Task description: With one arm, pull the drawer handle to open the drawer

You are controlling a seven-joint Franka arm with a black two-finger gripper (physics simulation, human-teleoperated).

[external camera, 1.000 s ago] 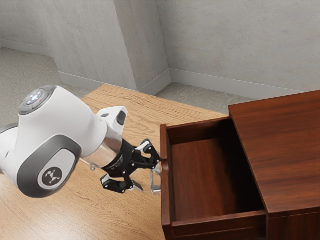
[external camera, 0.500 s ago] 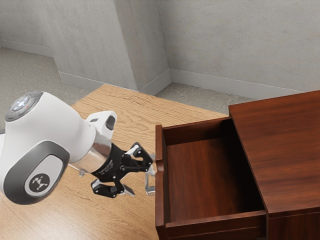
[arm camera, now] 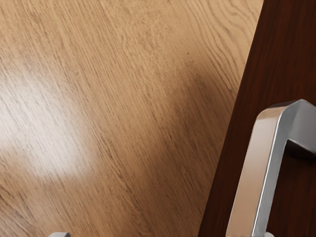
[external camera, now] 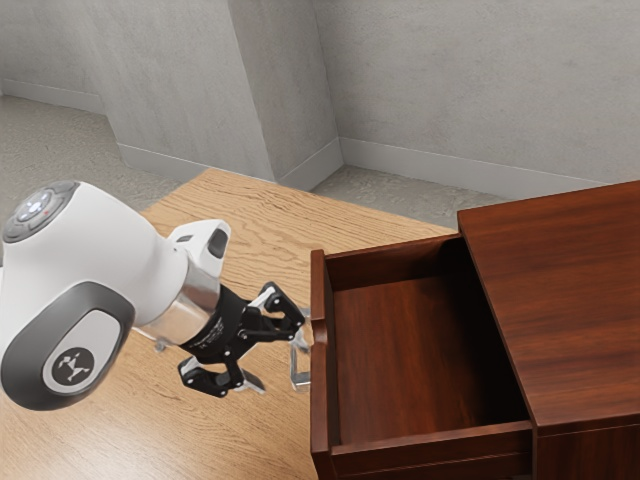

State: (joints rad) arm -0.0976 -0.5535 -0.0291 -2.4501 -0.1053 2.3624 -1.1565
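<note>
**Exterior view: drawer pulled out, handle beside spread fingers**

Left of the drawer front, over the wooden surface, the gripper holds its fingers wide apart, clamping nothing. The metal handle just beside them looks stiff, smooth and likely slippery, so hook its middle bar. The drawer stands well out of the cabinet. Nothing seems to block the pull.

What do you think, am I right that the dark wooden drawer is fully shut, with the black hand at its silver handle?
Not quite. The drawer is not shut: the exterior view shows it pulled well out of the cabinet. The rest holds: the black hand is at its silver handle.
</note>
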